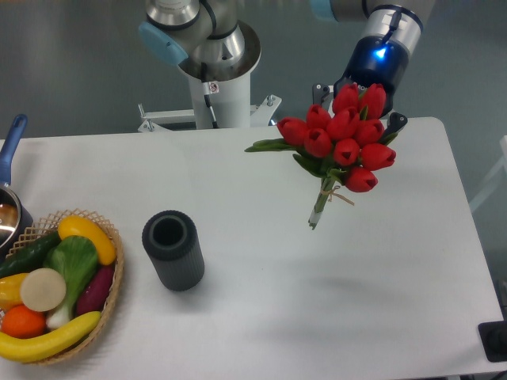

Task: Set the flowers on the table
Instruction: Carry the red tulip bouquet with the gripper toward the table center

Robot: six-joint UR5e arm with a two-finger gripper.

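Bunch of red tulips with green leaves and thin tied green stems (342, 142) hangs in the air above the right rear part of the white rounded-corner counter (317, 301), stems pointing down and left, their ends clear of the surface. Tool (372, 107) sits behind the blooms, mostly hidden; one dark finger (394, 123) shows at the right of the bunch. Appears to pinch the tulips, grip itself not visible. Dark ribbed cylindrical cup (173, 249) stands upright left of centre. Wicker basket of fruit and vegetables (55, 289) at the left edge.
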